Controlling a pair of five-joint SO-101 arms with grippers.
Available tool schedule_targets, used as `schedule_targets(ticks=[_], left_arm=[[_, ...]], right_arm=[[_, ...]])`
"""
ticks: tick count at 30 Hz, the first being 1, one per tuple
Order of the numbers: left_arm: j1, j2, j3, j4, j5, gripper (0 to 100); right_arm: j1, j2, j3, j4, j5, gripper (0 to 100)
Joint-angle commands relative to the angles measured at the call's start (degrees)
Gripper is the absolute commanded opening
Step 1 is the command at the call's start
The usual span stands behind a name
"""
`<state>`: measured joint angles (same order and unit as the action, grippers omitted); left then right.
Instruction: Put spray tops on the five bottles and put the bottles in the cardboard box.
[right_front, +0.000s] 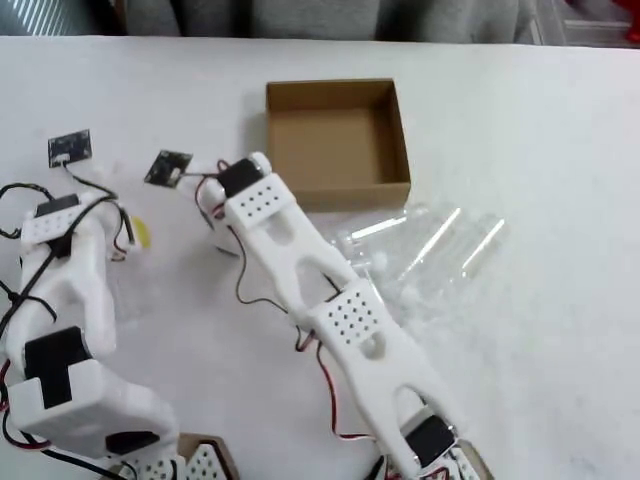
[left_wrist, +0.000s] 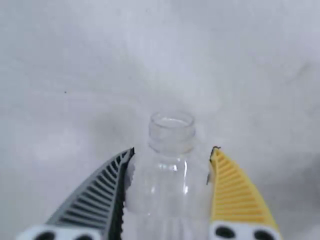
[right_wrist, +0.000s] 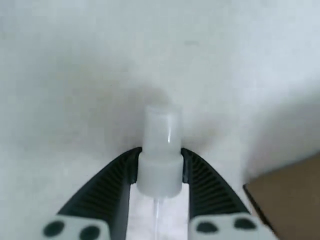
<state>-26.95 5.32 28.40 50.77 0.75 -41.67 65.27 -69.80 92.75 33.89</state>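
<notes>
The left gripper (left_wrist: 172, 152) is clamped on a clear bottle (left_wrist: 171, 131), its grey and yellow fingers pressing the shoulders just below the open neck. The right gripper (right_wrist: 160, 152) is shut on a translucent white spray top (right_wrist: 161, 145) at its collar, with a thin tube running back between the black fingers. Both are held over the white table (right_front: 540, 130). Beside the right arm, more clear bottles (right_front: 430, 250) lie in a loose heap. Just beyond them sits the open cardboard box (right_front: 335, 140), and 2 small dark boards (right_front: 70, 148) lie to its left.

Cardboard box (right_front: 337, 140) just beside clear bottles (right_front: 432, 248)
</notes>
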Motion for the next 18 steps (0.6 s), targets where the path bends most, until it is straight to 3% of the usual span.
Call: schedule_targets(ticks=[1, 6, 18], left_arm=[[0.75, -0.31, -0.88, -1.67, 0.26, 10], [0.84, -0.31, -0.88, -1.67, 0.26, 10], [0.84, -0.31, -0.88, -1.67, 0.26, 10]], right_arm=[[0.66, -7.43, -1.85, 5.49, -2.11, 1.9], [4.18, -12.70, 0.62, 6.02, -10.73, 1.7], [6.64, -26.07, 20.40, 5.93, -16.18, 1.7]])
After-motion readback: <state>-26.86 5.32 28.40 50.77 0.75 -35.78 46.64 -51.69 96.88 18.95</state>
